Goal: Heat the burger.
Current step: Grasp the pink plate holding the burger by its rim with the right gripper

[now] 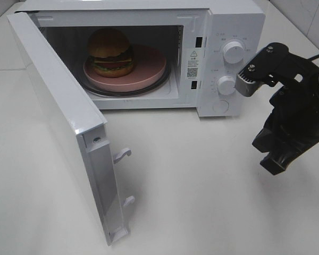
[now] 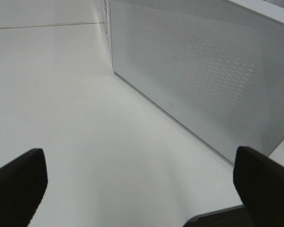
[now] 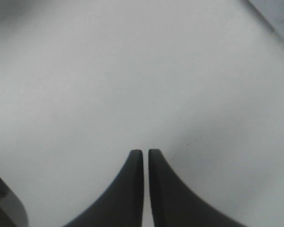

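The burger [image 1: 111, 51], with a tan domed bun and green, red and brown layers, sits on a round pink plate [image 1: 149, 66] inside the white microwave [image 1: 223, 26]. The microwave door [image 1: 58, 117] stands wide open to the left. My right gripper [image 1: 276, 164] is shut and empty above the table, in front of and to the right of the control panel; its fingertips [image 3: 136, 156] nearly touch in the right wrist view. My left gripper [image 2: 138, 156] is open wide and empty, facing the outer mesh face of the door [image 2: 203, 71]. The left arm is out of the high view.
The control panel has two white knobs [image 1: 233, 51] [image 1: 226, 85]. Door latch hooks [image 1: 122, 154] stick out from the door's inner edge. The plate rests on a glass turntable [image 1: 167, 78]. White tabletop [image 1: 202, 186] lies in front.
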Available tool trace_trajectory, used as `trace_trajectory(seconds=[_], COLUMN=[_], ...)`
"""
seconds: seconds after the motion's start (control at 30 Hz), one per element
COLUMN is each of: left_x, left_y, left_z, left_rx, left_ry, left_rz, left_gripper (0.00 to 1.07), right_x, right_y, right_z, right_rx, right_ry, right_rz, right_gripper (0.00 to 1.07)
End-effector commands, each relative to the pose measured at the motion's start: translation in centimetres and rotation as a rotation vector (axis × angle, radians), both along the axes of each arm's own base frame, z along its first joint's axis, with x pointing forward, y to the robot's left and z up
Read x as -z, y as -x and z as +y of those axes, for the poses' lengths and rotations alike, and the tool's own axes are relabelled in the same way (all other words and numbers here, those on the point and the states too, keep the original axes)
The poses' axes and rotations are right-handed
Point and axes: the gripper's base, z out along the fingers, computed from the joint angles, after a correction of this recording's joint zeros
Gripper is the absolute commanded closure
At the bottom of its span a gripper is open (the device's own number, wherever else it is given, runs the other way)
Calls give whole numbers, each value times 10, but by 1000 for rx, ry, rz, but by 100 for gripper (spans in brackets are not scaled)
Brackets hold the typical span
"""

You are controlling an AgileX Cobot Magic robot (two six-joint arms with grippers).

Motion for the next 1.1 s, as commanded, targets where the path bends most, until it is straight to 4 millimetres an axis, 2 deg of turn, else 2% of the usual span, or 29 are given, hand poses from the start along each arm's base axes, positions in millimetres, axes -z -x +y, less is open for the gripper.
trace_trajectory(seconds=[0.03,0.07,0.13,0.27,0.37,0.4,0.43,0.47,0.5,0.57,0.6,0.67,0.93,1.0,1.1], left_x=[0,0,0,0,0,0,0,0,0,0,0,0,0,0,0], left_y=[1,1,1,1,1,1,1,1,1,1,1,1,1,1,1], left_z=[0,0,0,0,0,0,0,0,0,0,0,0,0,0,0], left_rx=[-3,-3,-3,-3,-3,-3,-3,-3,-3,-3,-3,-3,-3,-3,-3], left_ry=[4,4,4,5,5,5,5,5,5,5,5,5,5,5,5], left_rz=[-13,-13,-13,-13,-13,-13,-13,-13,-13,-13,-13,-13,-13,-13,-13], left_gripper=[6,6,6,6,6,6,6,6,6,6,6,6,6,6,6], right_x=[-7,-11,-12,-13,-14,-14,-14,-14,-14,-14,-14,-15,-17,-17,-15], right_y=[-3,-6,-7,-8,-8,-9,-9,-9,-9,-10,-10,-11,-14,-14,-19], right_z=[-2,-2,-2,-3,-2,-2,-2,-2,-2,-2,-2,-3,1,13,22], right_rx=[-138,-227,-274,-484,-503,-496,-496,-484,-484,-463,-463,-481,-552,-664,-685], right_ry=[73,111,131,218,224,221,221,216,216,212,212,228,295,395,426], right_rz=[-53,-87,-102,-149,-158,-162,-162,-164,-164,-168,-168,-186,-260,-320,-340], right_gripper=[106,106,106,104,95,84,84,75,75,33,33,8,9,9,9])
